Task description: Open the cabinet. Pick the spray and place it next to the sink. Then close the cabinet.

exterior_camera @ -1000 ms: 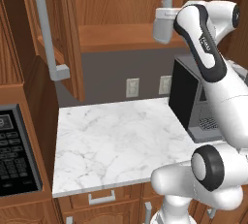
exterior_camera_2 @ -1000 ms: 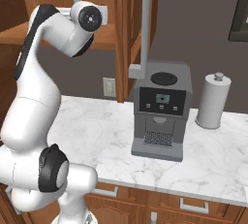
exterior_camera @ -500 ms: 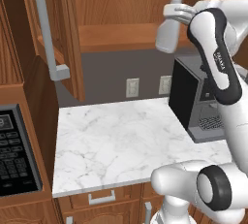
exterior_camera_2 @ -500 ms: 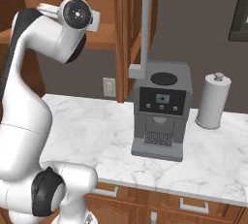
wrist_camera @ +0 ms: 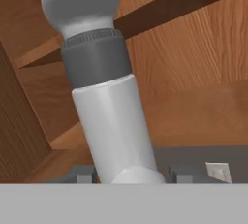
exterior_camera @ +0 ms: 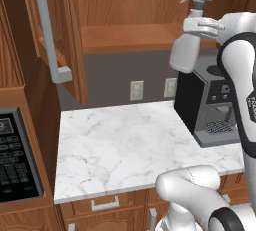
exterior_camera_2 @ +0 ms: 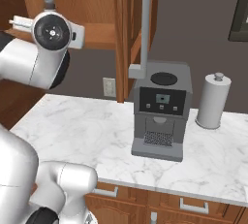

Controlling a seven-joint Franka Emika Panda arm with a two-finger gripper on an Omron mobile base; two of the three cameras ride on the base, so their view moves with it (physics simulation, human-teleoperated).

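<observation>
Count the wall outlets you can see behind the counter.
2. Both sit on the grey back wall in the left base view: one outlet beside the open cabinet door, the other next to the coffee machine, which may hide more.

Spray bottle held up close against the open cabinet

The spray bottle [wrist_camera: 109,116] runs up the middle, leaning a little left, its pale body at the bottom, a dark grey collar above that, and the rounded white top at the upper edge. Two small grey fingertips [wrist_camera: 83,176] sit on either side of its base. Behind the bottle is the brown wood of the cabinet [wrist_camera: 193,72], with a shelf edge slanting across above. Low to the right of the bottle, a white wall outlet [wrist_camera: 218,171] shows on a grey wall.
</observation>
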